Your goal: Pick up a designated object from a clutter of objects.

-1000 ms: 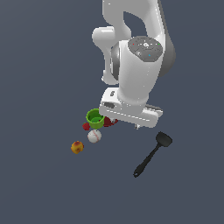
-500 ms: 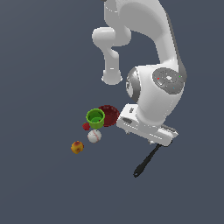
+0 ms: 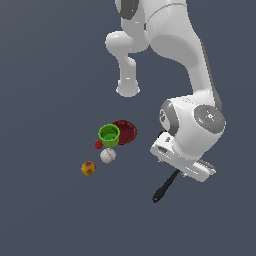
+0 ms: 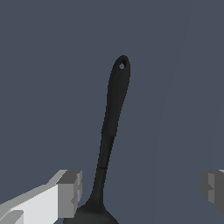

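The black spatula (image 3: 164, 187) lies on the dark floor, apart from the clutter, toward the exterior view's right. Only its thin handle shows there; the white hand (image 3: 182, 162) covers the blade end. In the wrist view the spatula (image 4: 111, 127) runs from its holed handle tip down to where the blade begins. My gripper (image 4: 141, 189) is open and wide. The neck of the spatula lies between the fingers, close to one grey fingertip (image 4: 70, 192) and far from the other (image 4: 213, 186). Nothing is gripped.
The clutter sits at the exterior view's left: a green cup (image 3: 109, 134) against a dark red bowl (image 3: 126, 131), a small red item (image 3: 98, 144), a white baseball (image 3: 107, 155) and a yellow-red fruit (image 3: 88, 168). The arm's base (image 3: 128, 89) stands behind them.
The hand has swung from beside the cup and bowl toward the exterior view's right and come down over the spatula's blade, which it now hides. The objects have not moved.
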### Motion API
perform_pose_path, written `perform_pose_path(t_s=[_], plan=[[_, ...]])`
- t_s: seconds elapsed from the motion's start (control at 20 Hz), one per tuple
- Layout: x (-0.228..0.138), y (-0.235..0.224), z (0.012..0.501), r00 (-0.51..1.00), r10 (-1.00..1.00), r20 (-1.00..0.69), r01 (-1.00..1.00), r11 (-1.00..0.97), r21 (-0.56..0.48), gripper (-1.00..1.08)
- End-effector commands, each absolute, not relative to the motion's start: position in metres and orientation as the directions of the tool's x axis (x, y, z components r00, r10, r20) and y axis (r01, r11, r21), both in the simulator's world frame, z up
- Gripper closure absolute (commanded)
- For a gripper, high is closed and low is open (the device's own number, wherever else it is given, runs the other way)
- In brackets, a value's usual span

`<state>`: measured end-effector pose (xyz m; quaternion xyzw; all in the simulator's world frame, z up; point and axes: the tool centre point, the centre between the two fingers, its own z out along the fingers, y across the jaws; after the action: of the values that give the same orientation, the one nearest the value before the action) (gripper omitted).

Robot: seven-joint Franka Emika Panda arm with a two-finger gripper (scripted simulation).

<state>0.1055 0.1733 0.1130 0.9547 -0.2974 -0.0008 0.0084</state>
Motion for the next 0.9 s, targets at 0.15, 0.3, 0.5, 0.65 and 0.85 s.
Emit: perform_pose_path(t_s=[0.15, 0.3, 0.5, 0.65, 0.85], plan=[[0.109, 0.198, 0.088, 0.78, -0.626, 0.003, -0.626, -0.78, 0.007, -0.92], [0.109, 0.208, 0.078, 0.763, -0.646, 0.002, -0.646, -0.763, 0.004, -0.92], [0.109, 0.215, 0.07, 0.749, -0.663, 0.0, -0.663, -0.749, 0.001, -0.92], [0.109, 0.218, 0.067, 0.744, -0.668, 0.0, -0.668, -0.744, 0.0, -0.92], [0.109, 0.217, 0.066, 0.746, -0.665, 0.0, -0.665, -0.746, 0.001, -0.92]])
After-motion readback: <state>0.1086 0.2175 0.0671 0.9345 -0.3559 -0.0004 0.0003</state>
